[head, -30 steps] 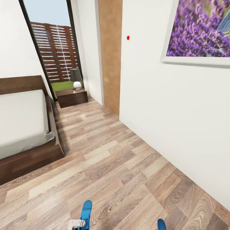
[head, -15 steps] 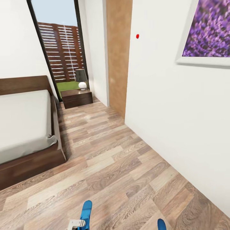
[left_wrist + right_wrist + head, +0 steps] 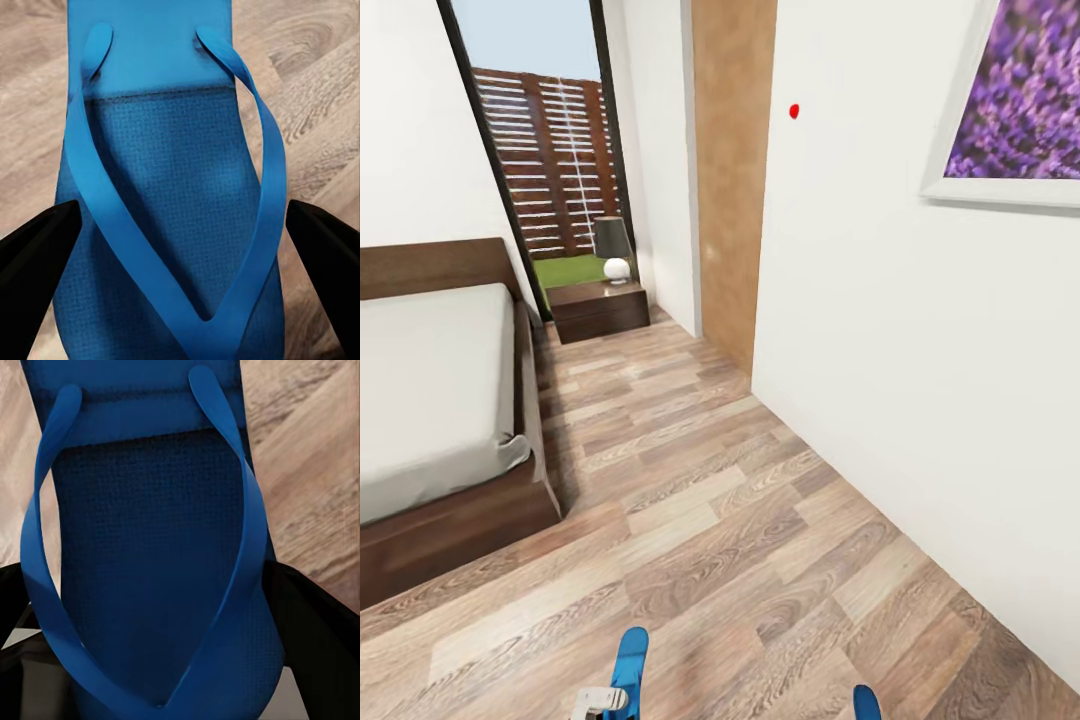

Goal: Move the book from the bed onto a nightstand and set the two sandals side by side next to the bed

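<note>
View panned slightly | each gripper (image 3: 180,225) grips a sandal (image 3: 169,195)

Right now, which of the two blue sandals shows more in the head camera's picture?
The sandal in the left gripper: a long stretch of its sole rises from the picture's lower edge. The sandal in the right gripper shows just a small blue tip.

Bright blue sandals (image 3: 172,225) with woven-textured soles; off-white mattress (image 3: 430,390) on dark brown bed frame (image 3: 450,530); light brown wood-grain floor (image 3: 740,540); purple lavender picture (image 3: 1020,100).
</note>
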{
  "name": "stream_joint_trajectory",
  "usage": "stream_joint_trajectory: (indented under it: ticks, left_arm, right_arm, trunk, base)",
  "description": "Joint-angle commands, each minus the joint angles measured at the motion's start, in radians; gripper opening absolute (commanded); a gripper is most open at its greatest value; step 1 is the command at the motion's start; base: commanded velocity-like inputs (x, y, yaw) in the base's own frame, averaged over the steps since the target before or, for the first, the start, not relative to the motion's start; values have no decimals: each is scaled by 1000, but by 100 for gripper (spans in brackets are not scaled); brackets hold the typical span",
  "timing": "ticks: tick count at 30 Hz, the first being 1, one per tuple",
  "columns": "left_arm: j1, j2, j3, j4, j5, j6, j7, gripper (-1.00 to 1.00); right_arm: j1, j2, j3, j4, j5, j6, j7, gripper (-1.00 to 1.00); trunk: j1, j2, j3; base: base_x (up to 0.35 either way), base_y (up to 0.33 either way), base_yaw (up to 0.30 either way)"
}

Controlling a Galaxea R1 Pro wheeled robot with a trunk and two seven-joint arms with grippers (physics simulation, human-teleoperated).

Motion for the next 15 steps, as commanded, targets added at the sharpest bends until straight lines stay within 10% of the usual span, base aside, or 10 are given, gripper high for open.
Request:
stream_joint_trajectory:
  ticks: [1, 15]
  left_arm:
    - [-1, 0, -8, 1, 9, -4, -2, -100]
    - [-1, 0, -8, 1, 9, -4, -2, -100]
  right_arm:
    - [0, -1, 6, -1, -11, 6, 3, -100]
    - [-1, -1, 6, -2, -11, 8, 3, -100]
  trunk:
    - [0, 0, -1]
    - [0, 0, -1]
  base:
    - [317, 0, 0]
    - [319, 0, 66]
